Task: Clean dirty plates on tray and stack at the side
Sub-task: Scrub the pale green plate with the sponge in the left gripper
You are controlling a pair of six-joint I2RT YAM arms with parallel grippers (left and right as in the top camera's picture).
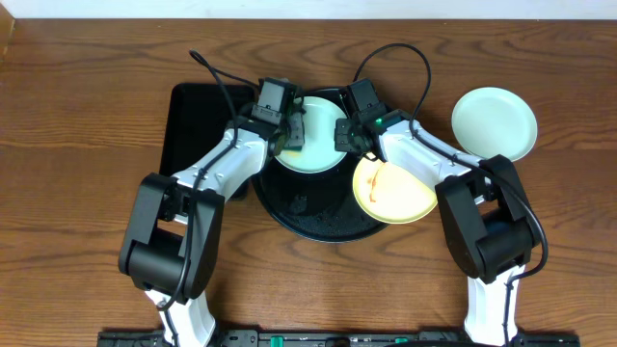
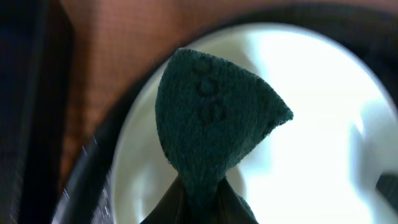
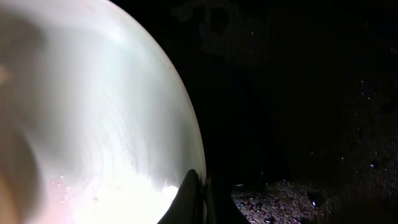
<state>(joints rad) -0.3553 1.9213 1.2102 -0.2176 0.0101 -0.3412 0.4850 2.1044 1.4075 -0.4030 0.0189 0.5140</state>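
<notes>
Mint plate (image 1: 310,154) lies in the far part of the round tray (image 1: 318,220). Left gripper (image 2: 200,202) has its fingers pinched on a green scouring pad (image 2: 211,118) held over that plate; contact cannot be told. Right gripper (image 1: 344,135) is clamped on the same plate's right rim. Yellow plate (image 1: 393,190), smeared orange, overlaps the tray's right rim. Other mint plate (image 1: 494,123) rests on the table (image 1: 87,145), apart, right of the tray.
</notes>
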